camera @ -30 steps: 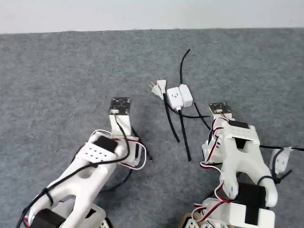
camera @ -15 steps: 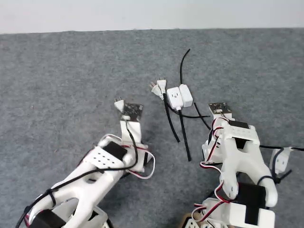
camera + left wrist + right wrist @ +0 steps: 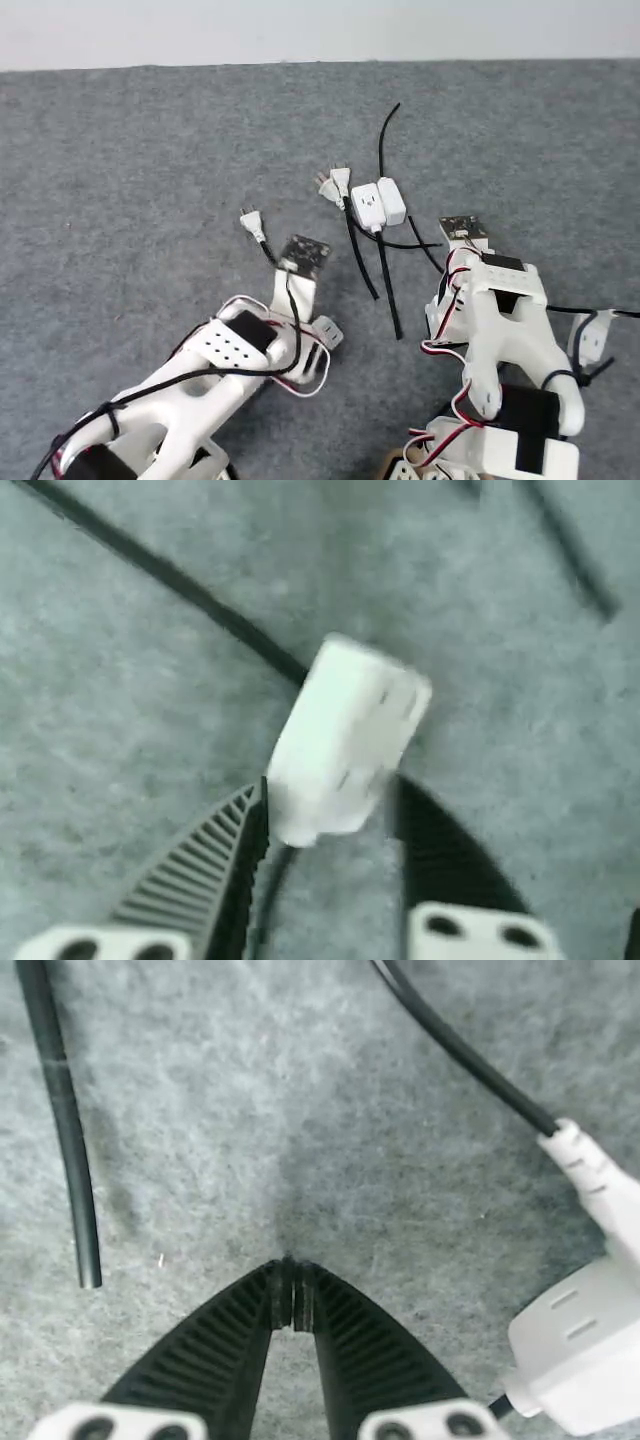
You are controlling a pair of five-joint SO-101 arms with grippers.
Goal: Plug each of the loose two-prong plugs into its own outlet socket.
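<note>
Left arm swung right across the table (image 3: 120,160) toward the centre cluster. That uncovered a two-prong plug (image 3: 250,218), which lies flat where it was, its cord trailing back under the arm. Left tool (image 3: 330,790) is opening around a white connector body (image 3: 345,745), fingers apart and not gripping it and a cord leaving its near end. Plug or socket, can't tell. Right arm hasn't moved: right tool (image 3: 290,1280) is clenched on nothing, tips meeting just over the table, with a white outlet block (image 3: 575,1350) off to one side. Centre cluster unchanged: outlet socket (image 3: 366,205) with two loose plugs (image 3: 333,183) just beside it, prongs not in. Judgement: the left arm is not carrying the white piece, its tool opening around it low over the table. Nothing newly plugged, at least three plugs loose, task early.
</note>
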